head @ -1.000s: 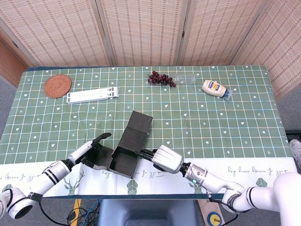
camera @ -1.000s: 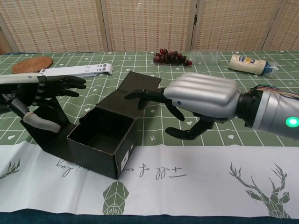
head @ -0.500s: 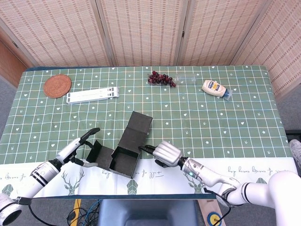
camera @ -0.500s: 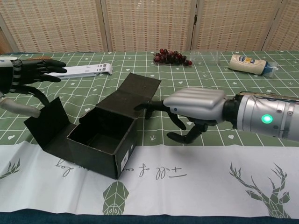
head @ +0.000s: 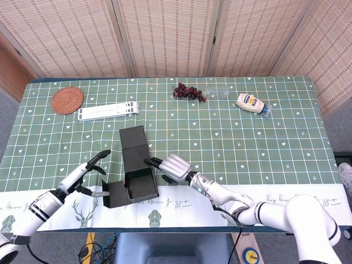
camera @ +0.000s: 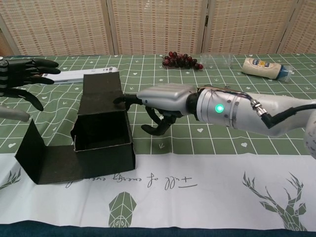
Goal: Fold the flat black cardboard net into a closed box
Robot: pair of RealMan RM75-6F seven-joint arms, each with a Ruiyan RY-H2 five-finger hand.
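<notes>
The black cardboard box (head: 140, 186) stands open-topped near the table's front edge. Its lid flap (head: 135, 144) lies folded open toward the back. A side flap (camera: 34, 159) lies folded out to the left. My right hand (head: 173, 165) reaches in from the right, and its fingertips (camera: 121, 100) touch the box's right side where the lid joins; it holds nothing. My left hand (head: 91, 165) hovers left of the box with fingers spread, clear of the side flap and holding nothing, and shows at the chest view's left edge (camera: 19, 74).
At the back left are a woven coaster (head: 67, 100) and a white folding stand (head: 108, 111). Grapes (head: 188, 92), a clear bottle (head: 217, 92) and a mayonnaise bottle (head: 252, 103) lie along the far side. A white printed strip (camera: 197, 182) borders the front edge.
The box has swung round and shifted left, its lid now pointing straight back. My right hand followed it leftward. My left hand let go of the side flap and drew away to the left.
</notes>
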